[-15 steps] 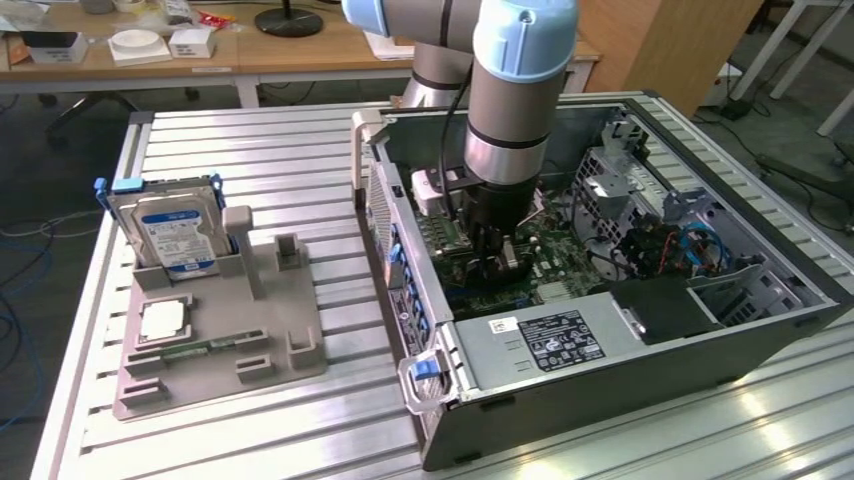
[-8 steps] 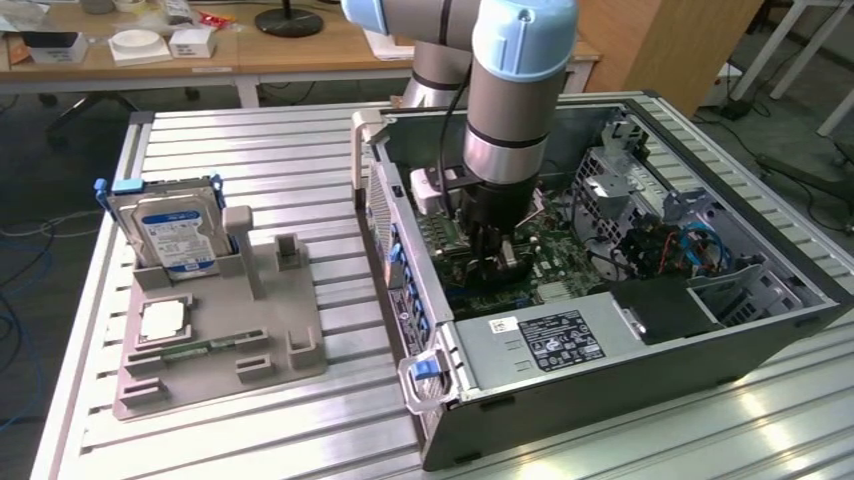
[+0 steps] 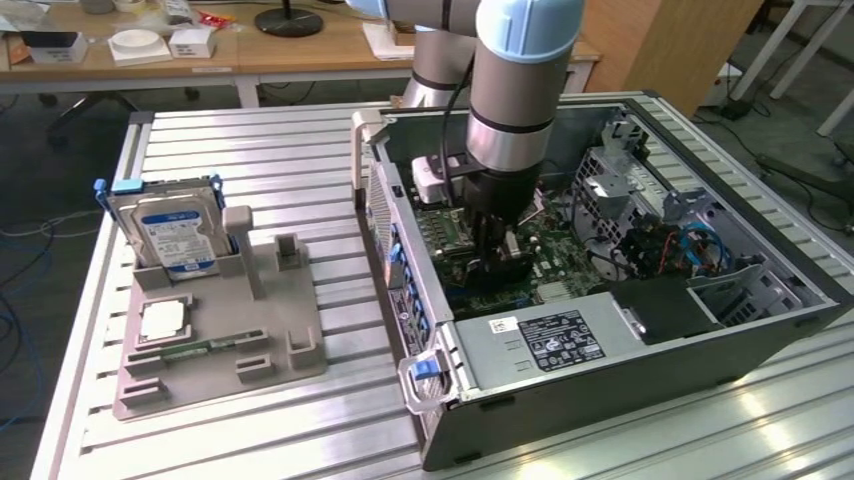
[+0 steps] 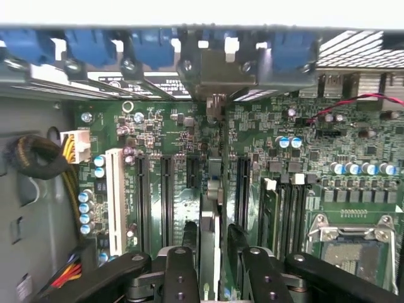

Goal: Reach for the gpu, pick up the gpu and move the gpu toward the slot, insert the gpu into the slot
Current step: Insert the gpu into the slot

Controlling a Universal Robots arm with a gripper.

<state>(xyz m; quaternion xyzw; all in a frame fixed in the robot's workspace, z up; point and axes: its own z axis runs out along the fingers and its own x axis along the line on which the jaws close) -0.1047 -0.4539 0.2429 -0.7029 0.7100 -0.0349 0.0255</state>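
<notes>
Gripper [image 4: 211, 268] fingers grip the upright gpu [image 4: 210, 249] on the motherboard [image 4: 353, 151]; labels are unreadable.

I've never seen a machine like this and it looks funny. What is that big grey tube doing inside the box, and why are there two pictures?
The grey tube is a robot arm. It reaches down into an open computer case that lies on a metal table.

One picture comes from a camera standing off to the side. The other comes from a camera on the arm's wrist, looking down past its grabbing part, the end effector.

In the wrist picture you see the green main board. The gpu, a thin card seen edge-on, stands among the board's long slots, right at the end effector. It appears to be gripped.

Beside the case, a grey holder carries a blue-labelled hard drive and a small green memory stick.
</notes>
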